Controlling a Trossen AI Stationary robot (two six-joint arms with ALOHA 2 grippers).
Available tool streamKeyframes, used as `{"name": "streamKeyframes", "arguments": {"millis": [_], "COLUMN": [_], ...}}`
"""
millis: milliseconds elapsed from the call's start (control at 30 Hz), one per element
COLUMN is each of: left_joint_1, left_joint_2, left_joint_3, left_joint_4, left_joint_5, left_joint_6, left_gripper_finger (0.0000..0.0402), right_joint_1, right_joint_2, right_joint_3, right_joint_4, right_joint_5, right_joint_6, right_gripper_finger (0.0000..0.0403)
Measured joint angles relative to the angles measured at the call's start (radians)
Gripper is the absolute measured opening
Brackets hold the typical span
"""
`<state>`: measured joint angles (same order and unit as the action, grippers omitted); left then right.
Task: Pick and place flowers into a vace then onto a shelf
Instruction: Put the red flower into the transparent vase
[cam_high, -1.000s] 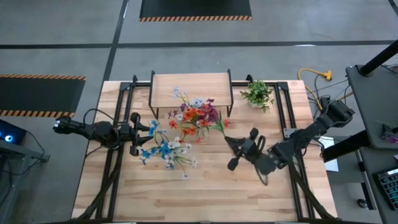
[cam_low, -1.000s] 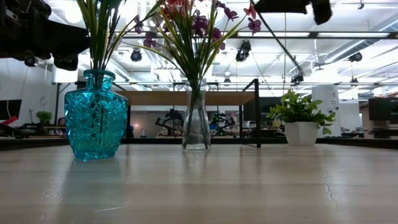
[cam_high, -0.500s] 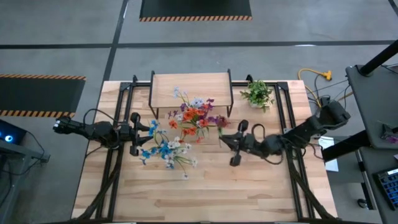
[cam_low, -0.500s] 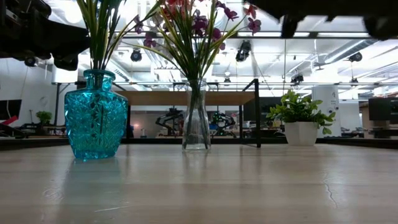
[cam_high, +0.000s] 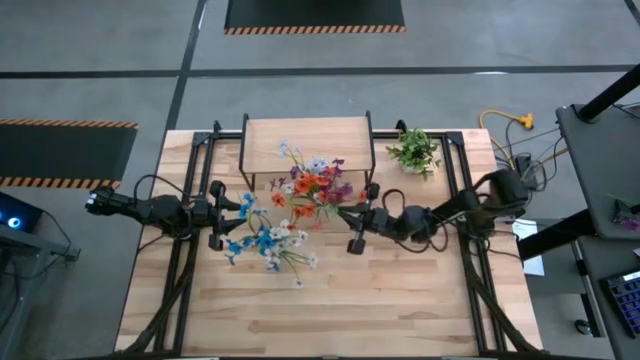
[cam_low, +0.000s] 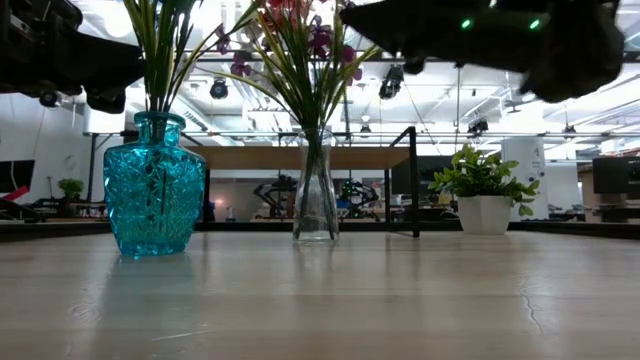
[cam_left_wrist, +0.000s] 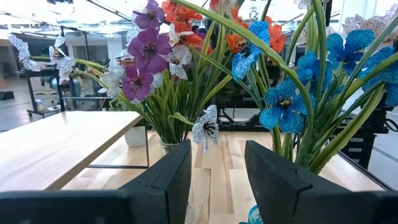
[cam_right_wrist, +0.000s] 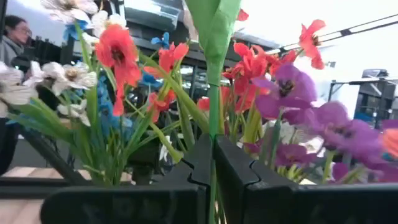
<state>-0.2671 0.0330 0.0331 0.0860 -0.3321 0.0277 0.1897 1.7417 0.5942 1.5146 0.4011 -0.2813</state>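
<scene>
Two bunches of flowers stand on the table. Blue and white flowers (cam_high: 265, 240) are in a turquoise glass vase (cam_low: 153, 185). Orange-red and purple flowers (cam_high: 318, 188) are in a clear glass vase (cam_low: 316, 190), just in front of the shelf (cam_high: 308, 140). My right gripper (cam_high: 348, 215) is at the right side of the orange-purple bunch, shut on a green stem. My left gripper (cam_high: 228, 215) hangs open at the left side of the blue bunch, with blue blooms (cam_left_wrist: 283, 106) just ahead of its fingers. My right gripper (cam_right_wrist: 213, 155) pinches one green flower stem (cam_right_wrist: 214, 118) between its two shut fingers. It comes roughly level from the table's right, and the fingers lie across the stem. The stem rises past the fingers into a green leaf (cam_right_wrist: 214, 25). Its lower end is hidden by the fingers.
A small potted green plant (cam_high: 414, 150) stands at the far right of the table, beside the shelf. The shelf's black legs (cam_low: 412, 180) are to either side behind the clear vase. Bare wood planks (cam_high: 330, 310) lie along the near half of the table.
My right gripper has moved toward the table's left and far edge, from mid-table up to the orange-purple bunch, and the arm has stretched out across the table. The left arm and both vases have kept still.
</scene>
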Motion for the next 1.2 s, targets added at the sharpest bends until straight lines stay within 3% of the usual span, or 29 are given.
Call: {"name": "streamKeyframes", "arguments": {"millis": [300, 1200], "left_joint_1": [0.0, 0.0], "left_joint_2": [0.0, 0.0], "left_joint_3": [0.0, 0.0], "left_joint_4": [0.001, 0.001], "left_joint_5": [0.0, 0.0], "left_joint_6": [0.0, 0.0], "left_gripper_finger": [0.0134, 0.0134], "right_joint_1": [-0.055, -0.111], "right_joint_2": [0.102, 0.074], "right_joint_3": [0.096, 0.124], "right_joint_4": [0.039, 0.011], "right_joint_5": [-0.062, -0.136], "right_joint_6": [-0.045, -0.169], "right_gripper_finger": [0.0008, 0.0008]}}
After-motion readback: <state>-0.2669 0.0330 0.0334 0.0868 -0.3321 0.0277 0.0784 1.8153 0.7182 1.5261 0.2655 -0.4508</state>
